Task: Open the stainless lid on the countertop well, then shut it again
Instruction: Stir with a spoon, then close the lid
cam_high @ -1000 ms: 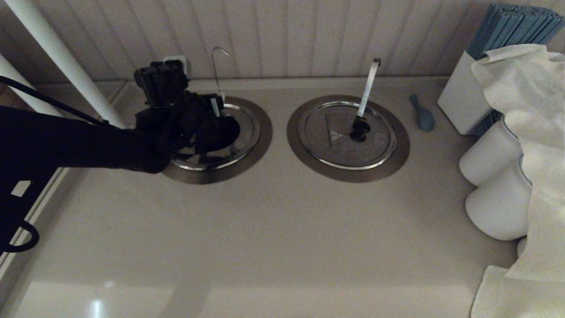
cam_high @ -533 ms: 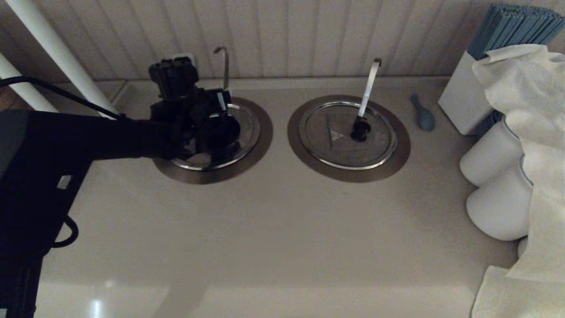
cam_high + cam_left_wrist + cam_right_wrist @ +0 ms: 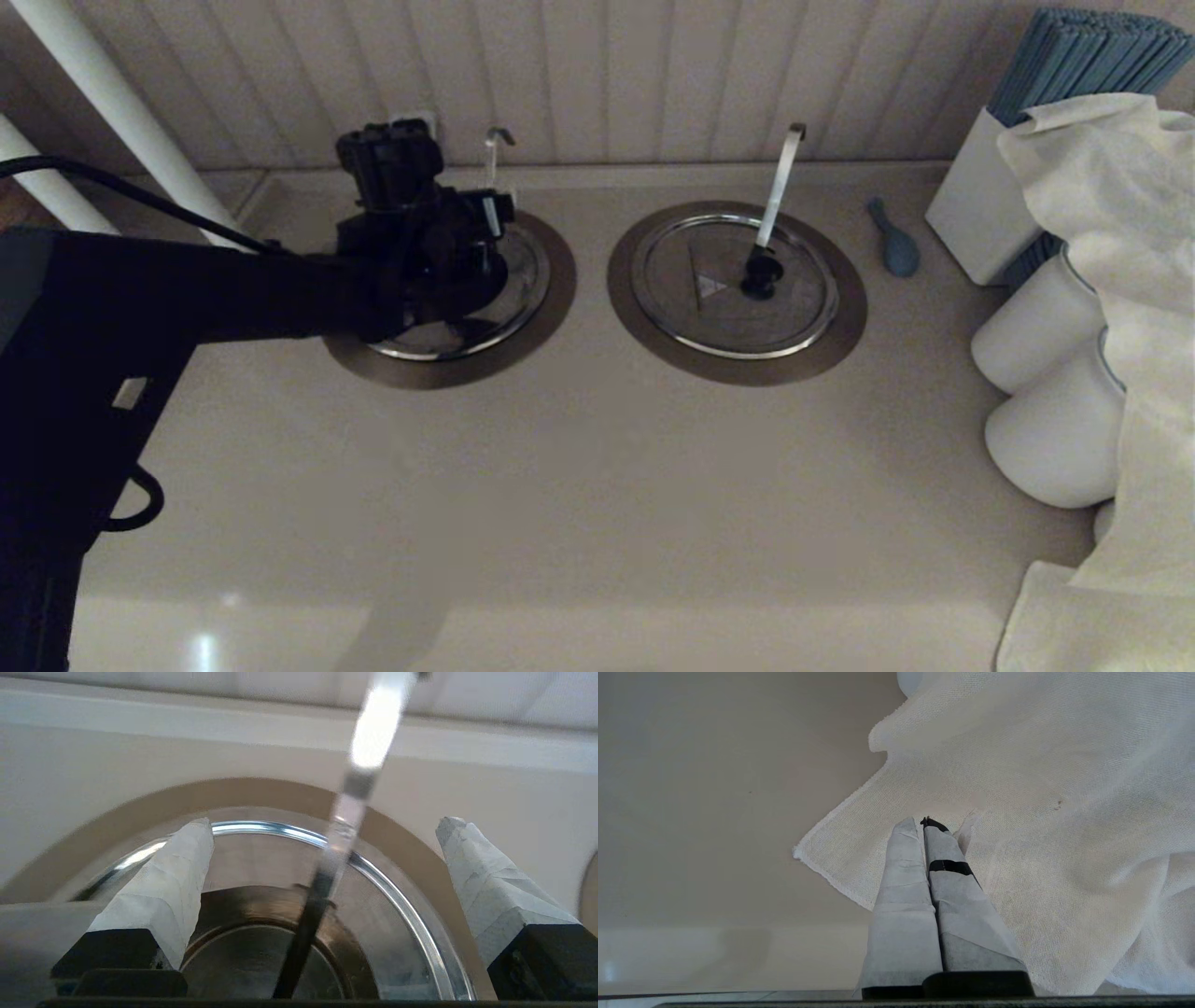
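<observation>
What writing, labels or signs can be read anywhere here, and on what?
No words, brands or numbers can be read in any view.
Only sign: a small pale triangle on the right-hand lid, beside its black knob; anything inside it is too small to read.
The left lid, counter, cloth and white containers show no writing.

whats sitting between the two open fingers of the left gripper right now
In the left wrist view, the narrow ladle handle rises between the left gripper's spread fingers, touching neither. Behind it lies the stainless lid.
</observation>
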### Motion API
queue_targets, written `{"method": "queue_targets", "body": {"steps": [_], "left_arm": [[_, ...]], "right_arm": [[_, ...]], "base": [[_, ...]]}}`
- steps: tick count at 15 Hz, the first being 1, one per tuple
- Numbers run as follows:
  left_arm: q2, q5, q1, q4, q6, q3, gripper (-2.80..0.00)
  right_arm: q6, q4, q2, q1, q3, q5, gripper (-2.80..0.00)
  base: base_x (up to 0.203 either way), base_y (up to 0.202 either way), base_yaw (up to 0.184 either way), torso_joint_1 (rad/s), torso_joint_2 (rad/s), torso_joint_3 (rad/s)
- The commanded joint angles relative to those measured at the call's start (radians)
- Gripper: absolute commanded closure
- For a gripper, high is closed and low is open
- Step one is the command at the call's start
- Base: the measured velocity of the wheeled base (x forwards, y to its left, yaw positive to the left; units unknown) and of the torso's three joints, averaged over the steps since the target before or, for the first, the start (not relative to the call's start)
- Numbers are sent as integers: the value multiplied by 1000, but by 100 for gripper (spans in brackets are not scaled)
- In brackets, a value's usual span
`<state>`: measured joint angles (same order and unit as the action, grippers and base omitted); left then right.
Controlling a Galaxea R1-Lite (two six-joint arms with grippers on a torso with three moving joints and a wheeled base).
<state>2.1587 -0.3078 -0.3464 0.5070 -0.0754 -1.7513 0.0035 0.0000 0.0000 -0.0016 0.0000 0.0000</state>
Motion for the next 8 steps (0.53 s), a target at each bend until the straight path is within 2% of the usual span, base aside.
{"method": "queue_targets", "body": {"steps": [1,4,7,8], "left_arm": [[-62,-1,5,4,-10,31,-280],[-168,11,71,-3,-43,88,-280],[-292,56,159,-60,-128,154,-280],[-349,98,201,-120,-165,184,-280]], "right_arm": [[1,0,0,0,0,0,0],[1,0,1,0,0,0,0],[1,0,0,2,0,0,0],[1,0,0,1,0,0,0]], "base": [[0,0,0,0,0,0],[0,0,0,0,0,0],[0,0,0,0,0,0],[0,0,0,0,0,0]]}}
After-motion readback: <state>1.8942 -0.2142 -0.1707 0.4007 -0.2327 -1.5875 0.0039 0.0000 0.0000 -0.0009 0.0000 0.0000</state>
